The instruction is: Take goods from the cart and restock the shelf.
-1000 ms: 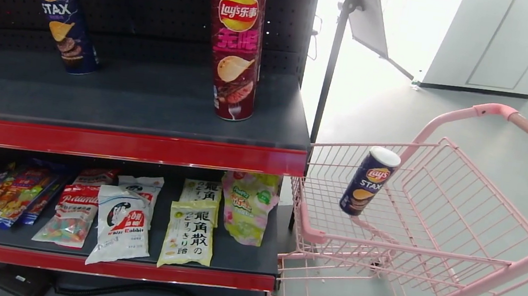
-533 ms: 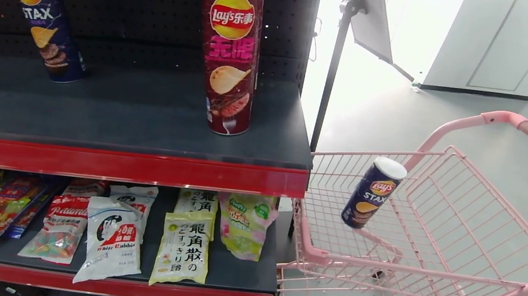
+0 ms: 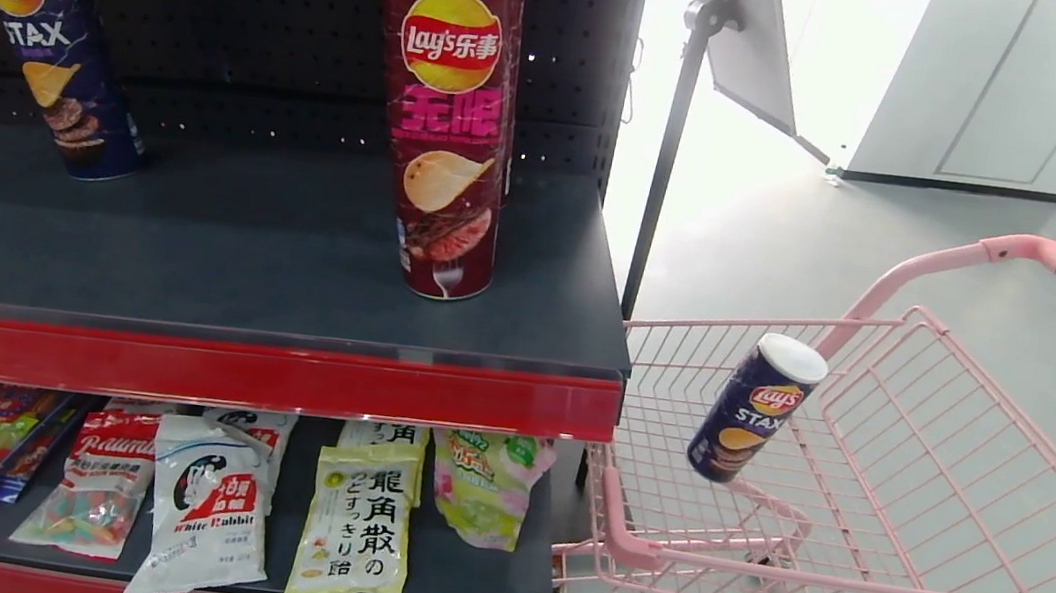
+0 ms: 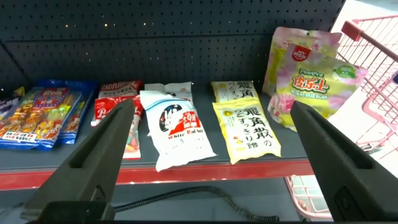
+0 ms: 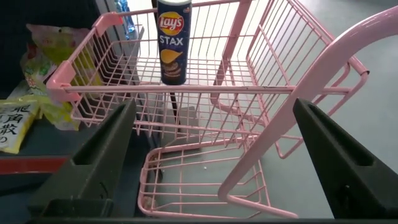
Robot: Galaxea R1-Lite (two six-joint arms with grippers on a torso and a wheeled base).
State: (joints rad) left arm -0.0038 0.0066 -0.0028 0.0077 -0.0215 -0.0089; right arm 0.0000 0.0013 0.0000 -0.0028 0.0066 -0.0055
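Head view: pink cart (image 3: pixel 1023 246) parked just beside the right end of the shelf (image 3: pixel 237 372). One blue chip can (image 3: pixel 756 408) stands in the basket, white lid up, near the corner toward the shelf. Upper board: tall red can (image 3: pixel 449 116) near the right end, and a second blue can (image 3: pixel 50 41) well apart at the left, by the pegboard. Lower board: flat packets in a row, with white bag (image 3: pixel 205 509), yellow bag (image 3: pixel 354 527), and green pouch (image 3: pixel 485 483) nearest the cart. Black pole (image 3: pixel 667 152) rises between the shelf end and the cart's far corner.

Right wrist view: right gripper (image 5: pixel 214 104) has its fingers spread wide, nothing between, outside the cart. The pink wire wall and top rail stand between it and the can.

Left wrist view: left gripper (image 4: pixel 212 104) likewise wide apart and empty, facing the lower board's packets. Black cable (image 4: pixel 205 198) lies under that board.
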